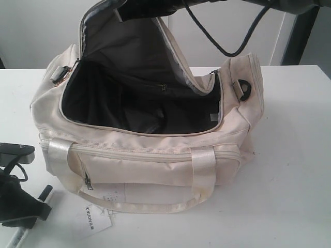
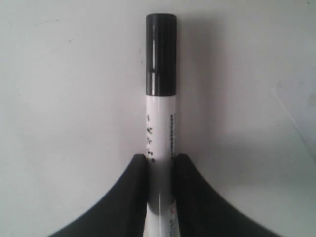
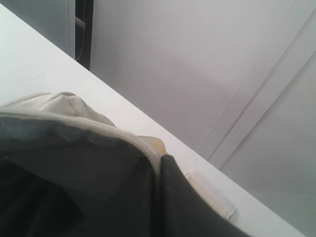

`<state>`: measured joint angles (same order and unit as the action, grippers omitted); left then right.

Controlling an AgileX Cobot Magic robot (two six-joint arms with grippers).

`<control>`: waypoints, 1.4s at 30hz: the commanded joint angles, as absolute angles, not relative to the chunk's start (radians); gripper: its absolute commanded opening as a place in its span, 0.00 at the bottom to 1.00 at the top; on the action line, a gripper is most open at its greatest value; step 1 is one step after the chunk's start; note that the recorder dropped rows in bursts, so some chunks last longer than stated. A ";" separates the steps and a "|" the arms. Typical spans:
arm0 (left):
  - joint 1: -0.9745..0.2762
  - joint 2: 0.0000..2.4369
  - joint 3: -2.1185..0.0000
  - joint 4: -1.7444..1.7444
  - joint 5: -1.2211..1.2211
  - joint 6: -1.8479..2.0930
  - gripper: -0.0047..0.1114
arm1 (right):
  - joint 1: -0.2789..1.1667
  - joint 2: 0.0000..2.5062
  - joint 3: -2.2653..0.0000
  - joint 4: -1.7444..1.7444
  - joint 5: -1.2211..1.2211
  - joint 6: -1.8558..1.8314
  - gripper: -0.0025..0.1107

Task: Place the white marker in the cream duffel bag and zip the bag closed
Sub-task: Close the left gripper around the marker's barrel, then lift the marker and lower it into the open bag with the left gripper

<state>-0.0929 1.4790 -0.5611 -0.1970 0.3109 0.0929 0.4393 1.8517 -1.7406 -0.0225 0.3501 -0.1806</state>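
Note:
The cream duffel bag point(image 1: 155, 160) stands open on the white table point(image 1: 295, 170), its dark lining showing. Its lid flap point(image 1: 129, 46) is lifted, and my right gripper point(image 1: 121, 8) is shut on the flap's edge at the top of the exterior view. In the right wrist view my right gripper point(image 3: 159, 165) pinches that flap point(image 3: 74, 131). The white marker point(image 2: 161, 118) with its black cap lies low over the table at the front left, beside the bag's end. My left gripper point(image 2: 161, 165) is shut on its barrel. The exterior view shows the marker's cap point(image 1: 45, 192) past my left gripper point(image 1: 28, 212).
A white paper tag point(image 1: 93, 217) lies in front of the bag, by its front handle point(image 1: 201, 181). A black cable point(image 1: 227, 49) hangs behind the bag. A dark flat part point(image 1: 15, 151) sits at the left edge, above the left arm.

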 commanded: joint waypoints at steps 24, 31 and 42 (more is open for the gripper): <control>-0.011 1.023 -0.518 0.344 -0.053 -0.527 0.04 | 0.428 1.836 -1.743 -0.027 0.335 -0.179 0.02; -0.011 1.006 -0.520 0.346 -0.445 -0.520 0.04 | 0.428 1.836 -1.743 -0.027 0.335 -0.153 0.02; -0.013 1.127 -0.520 0.485 -0.973 -0.614 0.04 | 0.428 1.836 -1.743 -0.027 0.335 -0.153 0.02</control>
<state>-0.0141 1.0845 -0.5247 0.4158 -0.8576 -0.5707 0.4393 1.8517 -1.7406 -0.0225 0.3501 -0.1592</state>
